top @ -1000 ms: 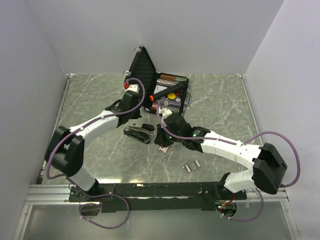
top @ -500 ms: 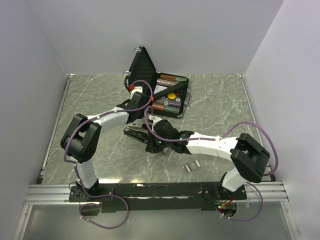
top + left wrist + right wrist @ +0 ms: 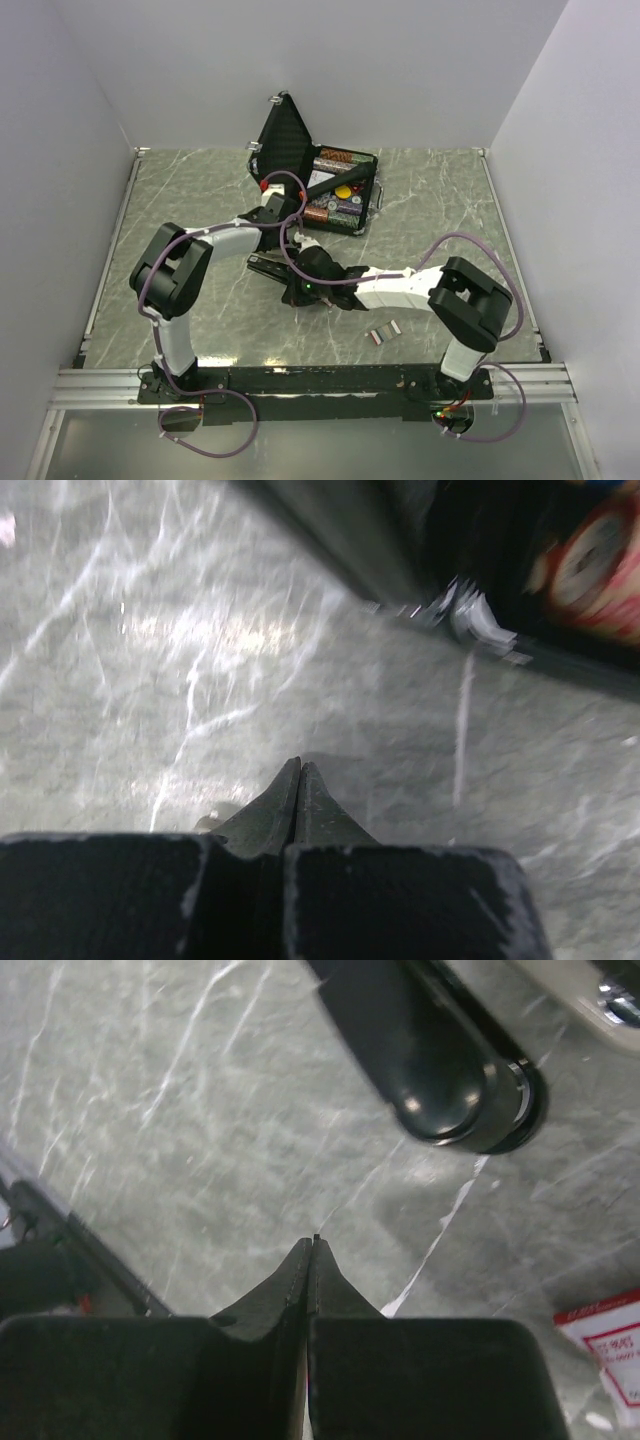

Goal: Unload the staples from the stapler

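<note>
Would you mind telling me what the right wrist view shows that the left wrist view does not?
Only the right wrist view shows the stapler, its black rounded end at the top, and a red-and-white packet at the lower right. Only the left wrist view shows the case, its dark edge carrying a metal latch. Both show the marble table, and each shows its own gripper shut and empty: the right gripper and the left gripper.

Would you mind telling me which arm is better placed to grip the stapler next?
Right, I think. Its shut jaws sit just short of the stapler; the left wrist view shows only marble and the case, no stapler.
</note>
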Controlling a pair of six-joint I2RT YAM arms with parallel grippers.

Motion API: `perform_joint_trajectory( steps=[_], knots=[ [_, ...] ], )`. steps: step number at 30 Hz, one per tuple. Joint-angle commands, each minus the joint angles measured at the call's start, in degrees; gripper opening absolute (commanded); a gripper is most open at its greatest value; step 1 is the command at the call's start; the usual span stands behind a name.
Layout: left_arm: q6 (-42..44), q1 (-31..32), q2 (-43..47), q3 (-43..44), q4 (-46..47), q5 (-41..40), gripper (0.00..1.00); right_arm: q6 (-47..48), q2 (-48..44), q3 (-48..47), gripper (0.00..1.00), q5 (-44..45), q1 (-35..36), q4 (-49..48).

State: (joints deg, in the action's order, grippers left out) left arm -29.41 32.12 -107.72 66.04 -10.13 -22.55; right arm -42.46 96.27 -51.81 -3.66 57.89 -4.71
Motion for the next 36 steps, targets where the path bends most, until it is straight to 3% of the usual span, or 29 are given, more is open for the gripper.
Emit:
perform_joint_trajectory(
  steps=[1,9,27,36],
  knots=[
    [-1.5,0.3,2.6,-2.3,0.9,0.0,0.01,-3.2,1.7,-2.1,0.00,3.6,0.4,-3.5],
    [-3.0,0.3,5.7,-6.0,-0.2,-0.3,0.01,-5.4,3.7,-2.1,0.00,11.2,0.4,-1.4],
    [-7.5,2.8,11.0,-15.7,-2.4,2.2,0.01,-6.2,5.6,-3.8,0.00,16.4,-0.1,1.1],
    [-9.3,3.3,16.6,-20.9,-3.7,4.8,0.01,-2.2,6.0,-5.3,0.00,17.6,-2.5,2.7]
  ],
)
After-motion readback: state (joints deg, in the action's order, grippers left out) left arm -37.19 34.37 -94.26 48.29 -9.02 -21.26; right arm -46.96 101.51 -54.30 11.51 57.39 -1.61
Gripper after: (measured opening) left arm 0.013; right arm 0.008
